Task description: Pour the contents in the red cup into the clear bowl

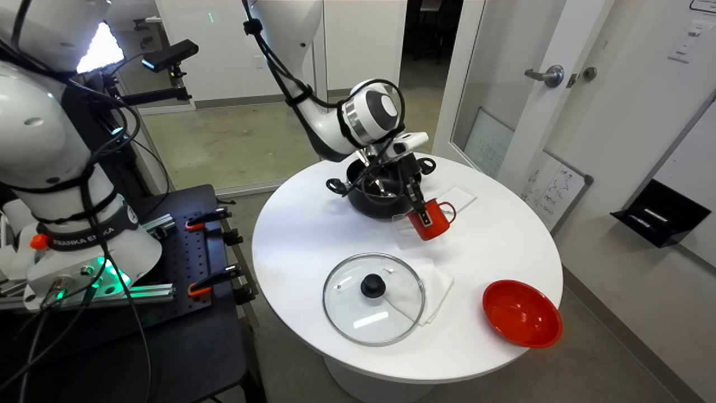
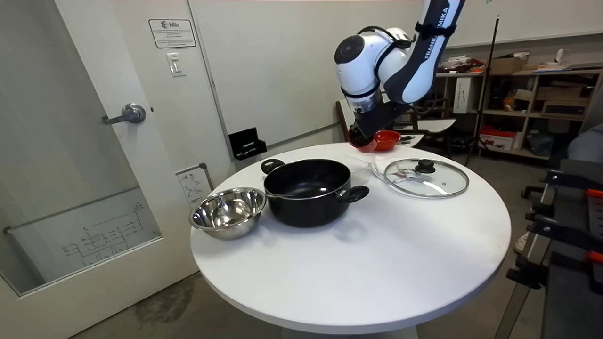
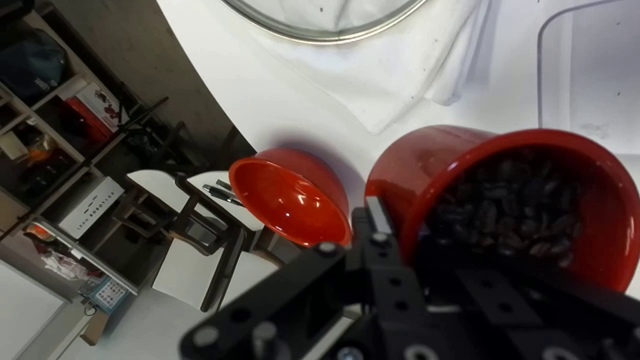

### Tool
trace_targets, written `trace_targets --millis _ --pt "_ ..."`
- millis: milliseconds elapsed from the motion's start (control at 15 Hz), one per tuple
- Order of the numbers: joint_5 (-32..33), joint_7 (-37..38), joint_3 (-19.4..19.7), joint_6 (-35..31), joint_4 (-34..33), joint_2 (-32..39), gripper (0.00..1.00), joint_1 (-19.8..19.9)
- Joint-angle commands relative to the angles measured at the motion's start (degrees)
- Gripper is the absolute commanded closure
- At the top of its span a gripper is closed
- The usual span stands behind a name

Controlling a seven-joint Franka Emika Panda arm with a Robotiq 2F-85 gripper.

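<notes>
The red cup [image 1: 435,223] is tilted and held above the table; its handle shows in an exterior view. In the wrist view the cup [image 3: 425,155] has dark bean-like pieces inside. My gripper [image 3: 400,235] is shut on the cup's wall, one finger outside and the other hidden in the dark opening. The gripper [image 1: 419,210] and cup [image 2: 365,146] show in both exterior views. The clear bowl [image 1: 405,238] [image 2: 360,170] is a faint see-through dish, partly behind the cup. It also shows beside the pot and at the upper right of the wrist view [image 3: 585,75].
A black pot [image 1: 375,208] with two handles stands close to the clear bowl. A glass lid [image 1: 373,319] with a black knob lies over a white cloth [image 1: 439,291]. A wide red bowl [image 1: 523,313] sits at the table edge. A metal bowl [image 2: 228,226] stands beside the pot.
</notes>
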State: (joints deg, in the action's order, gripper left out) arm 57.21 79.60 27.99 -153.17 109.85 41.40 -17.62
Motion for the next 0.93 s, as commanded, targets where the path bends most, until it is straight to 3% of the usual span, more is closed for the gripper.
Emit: trace_targets --millis 0,867 --pt "7.0 5.9 -2.2 2.2 -2.6 0.9 0.98 1.6" --pt "29.4 19.1 -16.0 12.4 -3.1 0.6 0.98 10.7"
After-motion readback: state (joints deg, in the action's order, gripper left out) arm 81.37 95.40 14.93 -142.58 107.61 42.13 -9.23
